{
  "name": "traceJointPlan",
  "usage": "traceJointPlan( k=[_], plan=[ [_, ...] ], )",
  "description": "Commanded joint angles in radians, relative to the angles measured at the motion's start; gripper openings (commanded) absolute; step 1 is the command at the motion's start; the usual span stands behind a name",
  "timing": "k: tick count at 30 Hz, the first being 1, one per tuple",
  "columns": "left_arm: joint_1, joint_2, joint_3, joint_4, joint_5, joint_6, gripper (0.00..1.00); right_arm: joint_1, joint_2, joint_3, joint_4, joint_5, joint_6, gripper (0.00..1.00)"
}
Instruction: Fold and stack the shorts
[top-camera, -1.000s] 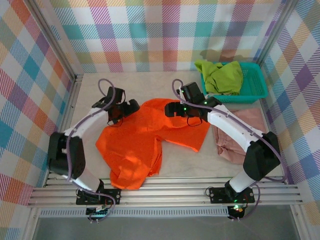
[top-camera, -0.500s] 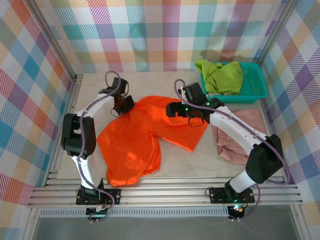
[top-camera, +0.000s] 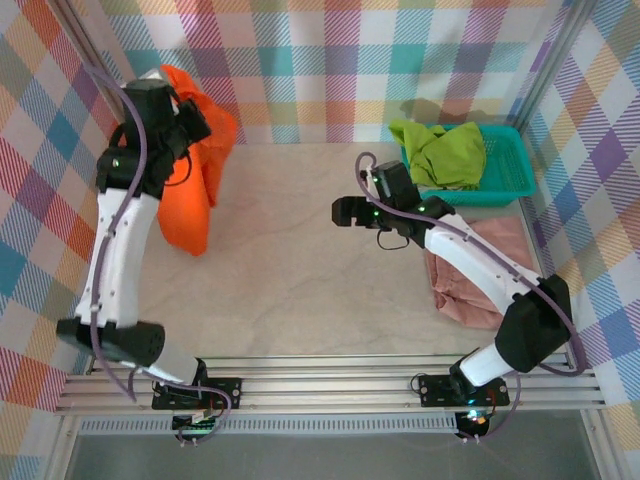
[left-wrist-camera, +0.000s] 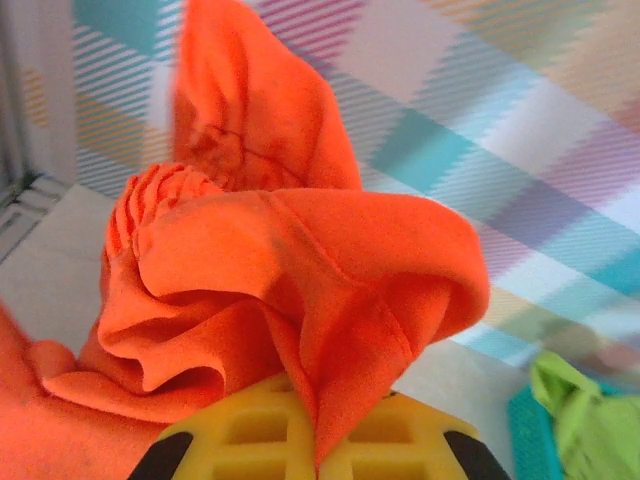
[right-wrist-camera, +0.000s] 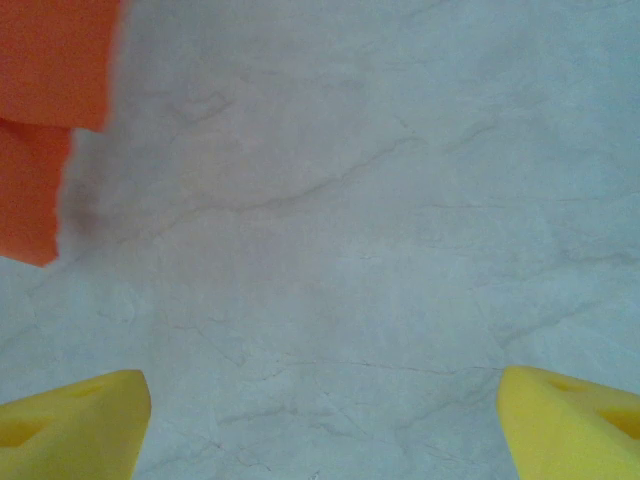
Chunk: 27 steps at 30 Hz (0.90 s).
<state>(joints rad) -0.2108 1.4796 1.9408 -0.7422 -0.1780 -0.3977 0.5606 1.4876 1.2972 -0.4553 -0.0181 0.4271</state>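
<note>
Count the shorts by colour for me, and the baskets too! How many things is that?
Orange shorts: 1
Green shorts: 1
Pink shorts: 1
Basket: 1
Total: 4

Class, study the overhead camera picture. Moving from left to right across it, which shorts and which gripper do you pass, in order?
orange shorts → right gripper → lime green shorts
</note>
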Motion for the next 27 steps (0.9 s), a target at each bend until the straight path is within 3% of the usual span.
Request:
traceJointPlan(
  k=[1,3,5,7,11,14,15,20,22,27],
  plan=[
    [-0.133,-0.046,-0.209,0.084,-0.092,0.023,0.01,-0.047,-0.059,-0.039,0.025,0.015,0.02,0.9],
    [-0.211,-0.083,-0.397,0.203,-0.093,-0.004,0.11,-0.087,-0.084,-0.069,0.016,0.026,0.033,0.9],
    [-0.265,-0.072,-0.539,0.296,-0.069,-0.029,0.21,-0.119,-0.109,-0.103,0.009,0.039,0.039,0.97],
    [-0.307,-0.022,-0.631,0.349,-0.015,-0.052,0.37,-0.144,-0.137,-0.137,0.01,0.043,0.034,0.99],
    [-0.371,0.042,-0.667,0.368,0.04,-0.049,0.68,-0.162,-0.185,-0.195,0.024,0.023,0.008,0.99],
    [-0.376,-0.053,-0.669,0.372,0.019,-0.053,0.96,-0.163,-0.2,-0.219,0.042,-0.039,-0.008,1.0],
    [-0.371,-0.092,-0.664,0.361,0.006,-0.047,1.0,-0.163,-0.2,-0.226,0.055,-0.084,-0.014,0.99],
    [-0.259,-0.198,-0.636,0.212,0.022,-0.057,1.0,-0.15,-0.144,-0.225,0.09,-0.201,-0.019,0.99],
    [-0.193,-0.215,-0.676,0.195,0.049,-0.078,1.0,-0.109,-0.1,-0.196,0.069,-0.178,-0.033,0.99],
    [-0.063,-0.185,-0.797,0.269,0.242,-0.174,0.98,0.053,0.036,-0.074,0.024,-0.018,-0.039,1.0]
  ],
)
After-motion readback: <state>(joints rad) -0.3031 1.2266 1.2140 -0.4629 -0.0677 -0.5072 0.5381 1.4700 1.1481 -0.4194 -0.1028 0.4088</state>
